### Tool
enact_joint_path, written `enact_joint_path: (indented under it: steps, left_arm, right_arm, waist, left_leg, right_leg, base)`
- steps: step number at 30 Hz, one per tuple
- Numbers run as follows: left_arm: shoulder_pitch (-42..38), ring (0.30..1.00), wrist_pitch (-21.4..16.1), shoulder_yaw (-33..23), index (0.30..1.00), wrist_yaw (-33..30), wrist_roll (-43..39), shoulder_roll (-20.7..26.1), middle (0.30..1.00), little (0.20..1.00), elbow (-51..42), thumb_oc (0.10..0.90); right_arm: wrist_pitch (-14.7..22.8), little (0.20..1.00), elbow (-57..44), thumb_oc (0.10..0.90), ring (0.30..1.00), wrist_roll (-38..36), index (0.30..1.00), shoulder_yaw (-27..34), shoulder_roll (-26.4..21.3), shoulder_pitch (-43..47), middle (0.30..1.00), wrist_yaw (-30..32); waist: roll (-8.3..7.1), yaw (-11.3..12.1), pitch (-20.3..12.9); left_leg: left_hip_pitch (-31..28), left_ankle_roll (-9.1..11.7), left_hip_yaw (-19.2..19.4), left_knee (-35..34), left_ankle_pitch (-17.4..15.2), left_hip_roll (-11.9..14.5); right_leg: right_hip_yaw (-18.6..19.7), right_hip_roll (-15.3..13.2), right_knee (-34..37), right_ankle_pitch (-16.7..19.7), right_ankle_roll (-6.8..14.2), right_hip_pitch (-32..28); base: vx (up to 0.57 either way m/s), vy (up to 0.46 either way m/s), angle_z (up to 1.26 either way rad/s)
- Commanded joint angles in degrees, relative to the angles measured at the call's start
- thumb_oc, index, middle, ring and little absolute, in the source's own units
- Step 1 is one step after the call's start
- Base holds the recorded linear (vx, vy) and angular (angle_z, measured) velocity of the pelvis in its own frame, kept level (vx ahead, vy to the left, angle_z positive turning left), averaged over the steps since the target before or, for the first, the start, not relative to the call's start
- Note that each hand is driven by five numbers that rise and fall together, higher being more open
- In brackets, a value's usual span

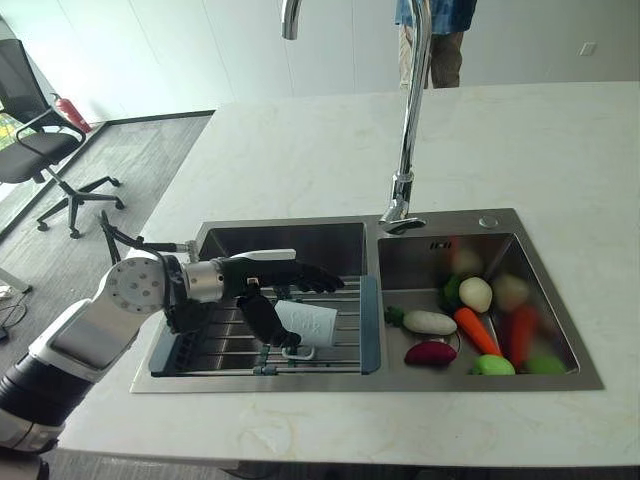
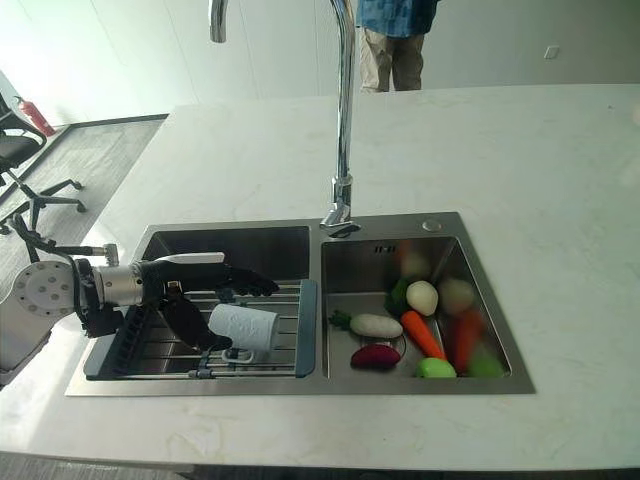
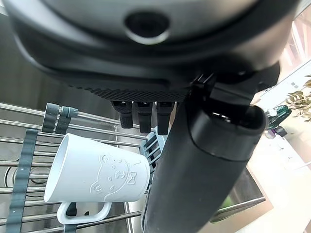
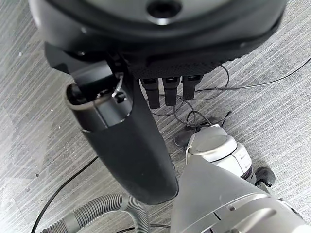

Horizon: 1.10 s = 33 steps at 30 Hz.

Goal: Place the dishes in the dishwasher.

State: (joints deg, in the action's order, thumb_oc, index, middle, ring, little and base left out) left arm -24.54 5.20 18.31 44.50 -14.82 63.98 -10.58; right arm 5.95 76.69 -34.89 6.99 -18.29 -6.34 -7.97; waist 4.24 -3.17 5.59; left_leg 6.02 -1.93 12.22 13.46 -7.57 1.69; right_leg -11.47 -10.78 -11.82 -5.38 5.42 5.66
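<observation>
Over the left basin of the sink, the left hand reaches across a wire rack with blue-grey end bars, fingers stretched out above and thumb hanging below, spread apart with nothing pinched between them. A white mug lies on its side on the rack, just under those fingers and beside the thumb, handle turned toward the near rim; whether the thumb touches it cannot be told. The mug looks rigid and light, probably ceramic or hard plastic, smooth and likely slippery if wet, and breakable if dropped on steel. Its round body seems the safest place to grasp, fingers over the top and thumb under, since the handle loop is narrow for such a hand.

From the left wrist view the mug shows an embossed bear face and its open mouth facing away from the thumb, details lost from the head views. Those head views add the right basin's toy vegetables, the faucet and a person standing beyond the counter. The right hand shows in its own wrist view above grey floor, fingers relaxed and empty
</observation>
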Motion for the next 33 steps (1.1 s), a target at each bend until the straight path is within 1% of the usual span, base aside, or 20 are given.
enact_joint_path:
  steps: [1, 10, 12, 13, 16, 21, 27, 33]
  left_arm:
    - [-8.4, 0.900, -1.6, -4.7, 0.900, -0.8, 1.5, 1.3, 0.900, 0.900, -0.4, 0.800]
    - [-7.9, 0.900, -2.6, -4.0, 0.900, -1.8, 6.7, 0.9, 0.900, 0.900, 1.1, 0.800]
    - [-7.6, 0.900, -3.7, -3.9, 0.900, -2.0, 8.4, 0.7, 0.900, 0.900, 1.7, 0.800]
    - [-7.4, 0.900, -5.0, -4.0, 0.900, -3.2, 10.8, 0.6, 0.900, 0.900, 1.8, 0.800]
    - [-7.1, 0.900, -6.1, -3.9, 0.900, -4.1, 12.3, 0.8, 0.900, 0.900, 2.4, 0.800]
    - [-7.1, 0.900, -6.2, -3.1, 0.900, -3.6, 10.8, -0.1, 0.900, 0.900, 2.2, 0.800]
    - [-7.0, 0.900, -6.6, -1.9, 0.900, -2.9, 11.9, -1.0, 0.900, 0.900, 2.2, 0.800]
    - [-8.0, 0.900, -5.6, 0.1, 0.900, -1.7, 11.6, -1.9, 0.900, 0.900, 1.9, 0.800]
  right_arm:
    - [1.4, 0.900, -0.4, 0.800, 0.900, -2.8, 0.900, 0.7, -2.1, 0.1, 0.900, 0.1]
    - [1.7, 0.900, -1.1, 0.800, 0.900, -3.0, 0.900, 0.7, -2.0, -0.8, 0.900, 0.3]
    - [1.7, 0.900, -1.3, 0.800, 0.900, -2.9, 0.900, 0.8, -1.9, -0.9, 0.900, 0.3]
    - [1.7, 0.900, -1.4, 0.800, 0.900, -2.9, 0.900, 0.9, -1.9, -1.0, 0.900, 0.2]
    - [1.8, 0.900, -1.8, 0.800, 0.900, -2.9, 0.900, 0.9, -2.0, -1.2, 0.900, 0.1]
    - [1.7, 0.900, -2.2, 0.800, 0.900, -2.6, 0.900, 0.8, -2.3, -1.0, 0.900, 0.1]
    - [1.9, 0.900, -2.6, 0.800, 0.900, -2.5, 0.900, 0.8, -2.4, -1.0, 0.900, -0.1]
    - [2.0, 0.900, -2.9, 0.800, 0.900, -2.3, 0.900, 0.5, -2.4, -0.8, 0.900, 0.3]
  waist:
    - [0.95, -1.2, -0.5]
    - [1.05, -1.8, 0.1]
    - [1.04, -1.9, 0.3]
    - [1.07, -2.0, 0.4]
    - [1.10, -2.1, 0.6]
    - [1.42, -2.3, 1.3]
    - [1.66, -2.6, 1.7]
    - [1.84, -3.1, 2.0]
  left_leg:
    - [-0.3, 3.5, 0.5, 3.7, -8.4, 3.5]
    - [-0.2, 3.4, 0.9, 3.7, -8.4, 3.6]
    - [-0.1, 3.4, 1.0, 3.7, -8.4, 3.6]
    - [0.0, 3.4, 0.9, 3.7, -8.3, 3.5]
    - [0.1, 3.4, 0.8, 3.7, -8.3, 3.4]
    - [0.6, 3.4, 1.0, 3.7, -8.2, 3.3]
    - [0.9, 3.4, 1.2, 3.7, -8.1, 3.2]
    - [0.9, 3.4, 1.8, 3.7, -8.1, 3.2]
  right_leg:
    - [3.0, -1.3, -5.4, -6.2, 5.3, 0.8]
    - [3.4, -1.5, -5.4, -6.0, 5.4, 1.2]
    - [3.4, -1.5, -5.4, -5.9, 5.4, 1.3]
    - [3.5, -1.6, -5.4, -5.9, 5.4, 1.4]
    - [3.7, -1.6, -5.4, -5.9, 5.5, 1.6]
    - [3.6, -2.1, -5.4, -5.6, 5.6, 2.1]
    - [3.7, -2.3, -5.4, -5.5, 5.8, 2.5]
    - [4.1, -2.5, -5.4, -5.2, 6.0, 2.7]
  base:
    - [0.00, 0.000, 0.00]
    - [0.00, 0.000, 0.00]
    - [0.00, 0.000, 0.00]
    - [0.00, 0.000, 0.00]
    - [0.00, 0.000, 0.00]
    - [-0.01, 0.003, -0.02]
    - [-0.01, 0.005, -0.04]
    - [0.00, 0.002, -0.03]
